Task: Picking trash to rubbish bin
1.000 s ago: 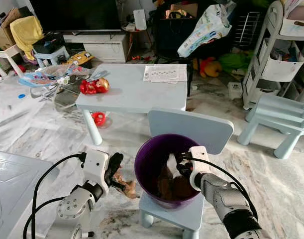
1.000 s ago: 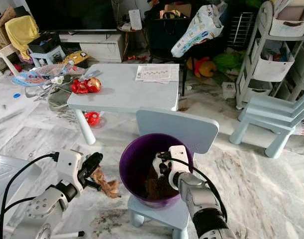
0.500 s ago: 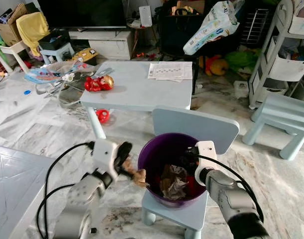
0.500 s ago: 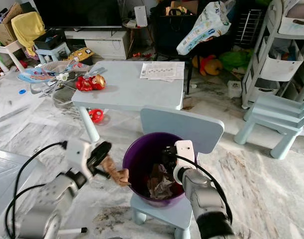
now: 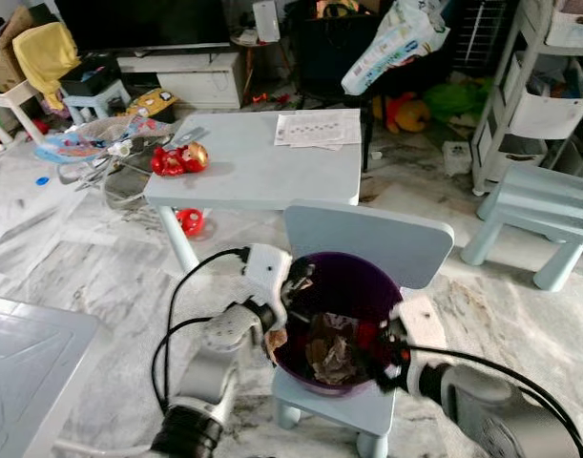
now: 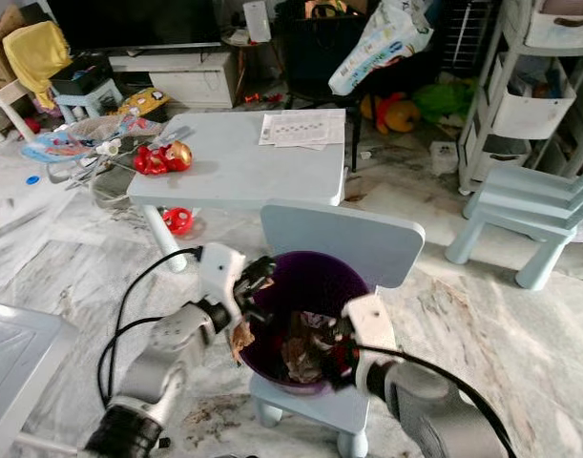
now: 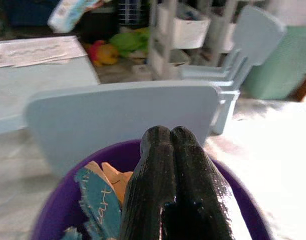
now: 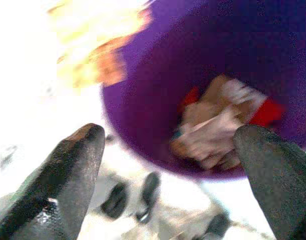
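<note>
At the rim of the round purple plastic bin (image 5: 339,329), the left tool (image 5: 293,282), clenched on crumpled brown paper trash (image 5: 275,338), was delivering it, so release seemed next, while the right tool (image 8: 168,165) stood released.

Glossy purple plastic bin (image 5: 367,286), crumpled paper trash (image 5: 331,351)

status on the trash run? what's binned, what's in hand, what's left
Done: crumpled wrappers lie in the purple bin on the small chair.
In hand: left gripper, shut on a brown scrap, is at the bin rim. Right gripper is open by the rim.
Left: dropping the scrap in.
</note>
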Robot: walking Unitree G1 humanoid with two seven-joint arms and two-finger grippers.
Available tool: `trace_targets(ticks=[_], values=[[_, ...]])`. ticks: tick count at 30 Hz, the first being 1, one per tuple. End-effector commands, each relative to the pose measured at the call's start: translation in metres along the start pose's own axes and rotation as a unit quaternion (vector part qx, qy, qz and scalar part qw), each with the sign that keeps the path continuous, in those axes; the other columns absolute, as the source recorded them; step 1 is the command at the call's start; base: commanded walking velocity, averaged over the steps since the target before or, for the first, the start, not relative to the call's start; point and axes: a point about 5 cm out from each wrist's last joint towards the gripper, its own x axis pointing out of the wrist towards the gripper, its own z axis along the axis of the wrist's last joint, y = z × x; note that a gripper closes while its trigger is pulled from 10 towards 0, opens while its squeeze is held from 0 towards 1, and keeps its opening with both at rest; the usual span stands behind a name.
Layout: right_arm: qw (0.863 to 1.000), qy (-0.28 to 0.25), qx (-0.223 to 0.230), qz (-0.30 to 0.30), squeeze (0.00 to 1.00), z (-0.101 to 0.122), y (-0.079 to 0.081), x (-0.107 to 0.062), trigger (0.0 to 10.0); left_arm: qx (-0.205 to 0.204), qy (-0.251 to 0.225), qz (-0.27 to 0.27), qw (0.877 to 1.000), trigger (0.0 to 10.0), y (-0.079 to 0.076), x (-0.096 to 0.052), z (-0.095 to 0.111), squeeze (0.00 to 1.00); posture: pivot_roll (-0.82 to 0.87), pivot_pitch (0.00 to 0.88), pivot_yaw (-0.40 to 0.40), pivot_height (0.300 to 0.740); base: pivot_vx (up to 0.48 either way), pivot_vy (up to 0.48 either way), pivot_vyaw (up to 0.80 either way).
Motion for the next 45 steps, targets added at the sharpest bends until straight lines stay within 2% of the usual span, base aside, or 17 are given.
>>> trace_targets(ticks=[1,3,7,9,10,11,12,13,14,27,33,34,38,40,41,44,45], values=[[1.0,0.008,-0.002,0.023,1.0,0.0,0.007,-0.007,10.0,0.006,0.004,-0.01,1.0,0.0,-0.005,0.008,-0.003,0.0,-0.2,0.095,0.124,0.74,0.0,0.0,0.0],[1.0,0.01,-0.002,0.023,1.0,-0.001,0.008,-0.008,10.0,0.004,0.003,-0.013,1.0,0.0,-0.007,0.011,-0.003,0.0,-0.2,0.095,0.124,0.74,0.0,0.0,0.0],[0.999,0.009,0.004,0.049,1.0,0.004,0.018,-0.01,10.0,-0.027,0.017,-0.002,0.999,0.0,-0.01,0.019,-0.016,0.0,-0.21,0.095,0.129,0.74,0.0,0.0,0.0],[0.998,0.013,0.005,0.055,1.0,0.005,0.021,-0.01,10.0,-0.032,0.039,0.004,0.999,0.0,-0.01,0.02,-0.028,0.0,-0.21,0.094,0.129,0.74,0.0,0.0,0.0],[0.998,0.015,0.005,0.054,1.0,0.004,0.021,-0.011,10.0,-0.033,0.047,0.004,0.998,0.3,-0.01,0.019,-0.032,0.0,-0.22,0.094,0.128,0.74,0.0,0.0,0.0],[0.998,0.017,0.007,0.052,1.0,0.004,0.021,-0.011,10.0,-0.036,0.055,0.003,0.998,4.7,-0.011,0.019,-0.036,0.0,-0.22,0.094,0.128,0.74,0.0,0.0,0.0],[0.998,0.019,0.008,0.051,1.0,0.004,0.021,-0.012,10.0,-0.037,0.06,0.003,0.997,4.7,-0.011,0.019,-0.039,0.0,-0.22,0.095,0.128,0.74,0.0,0.0,0.0],[0.998,0.021,0.01,0.051,1.0,0.002,0.021,-0.013,10.0,-0.043,0.069,0.008,0.997,10.0,-0.01,0.018,-0.044,0.0,-0.22,0.095,0.128,0.74,0.0,0.0,0.0],[0.998,0.023,0.009,0.049,1.0,0.002,0.02,-0.013,10.0,-0.046,0.071,0.01,0.996,10.0,-0.01,0.017,-0.046,1.0,-0.22,0.097,0.129,0.74,0.0,0.0,0.0],[0.998,0.027,0.01,0.048,1.0,0.002,0.023,-0.013,10.0,-0.055,0.077,0.055,0.994,10.0,0.002,0.015,-0.054,1.0,-0.23,0.094,0.131,0.74,0.0,0.0,0.0],[0.999,0.02,0.0,0.041,1.0,0.005,0.021,-0.009,10.0,-0.028,0.057,0.082,0.995,10.0,0.013,0.016,-0.045,1.0,-0.22,0.091,0.128,0.74,0.0,0.0,0.0],[0.999,0.016,-0.005,0.036,1.0,0.007,0.02,-0.008,10.0,-0.02,0.051,0.091,0.994,10.0,0.017,0.016,-0.041,1.0,-0.21,0.085,0.124,0.74,0.0,0.0,0.0],[0.998,-0.032,-0.044,-0.018,1.0,0.025,0.007,0.007,10.0,0.002,-0.003,0.146,0.989,10.0,0.052,0.007,-0.018,1.0,-0.18,0.069,0.111,0.74,0.0,0.0,0.0],[0.997,-0.045,-0.055,-0.036,1.0,0.031,0.002,0.012,10.0,0.007,-0.015,0.158,0.987,10.0,0.063,0.001,-0.013,1.0,-0.16,0.065,0.106,0.74,0.0,0.0,0.0],[0.997,-0.045,-0.055,-0.036,1.0,0.031,0.002,0.012,10.0,0.007,-0.015,0.158,0.987,10.0,0.063,0.001,-0.013,1.0,-0.16,0.065,0.106,0.74,0.0,0.0,0.0],[0.991,-0.086,-0.074,-0.073,1.0,0.051,-0.008,0.028,10.0,0.04,-0.045,0.185,0.981,10.0,0.084,-0.014,-0.002,1.0,-0.12,0.049,0.094,0.74,0.0,0.0,0.0],[0.989,-0.095,-0.079,-0.083,1.0,0.055,-0.01,0.031,10.0,0.046,-0.051,0.191,0.979,10.0,0.087,-0.017,0.001,1.0,-0.11,0.047,0.093,0.74,0.0,0.0,0.0]])
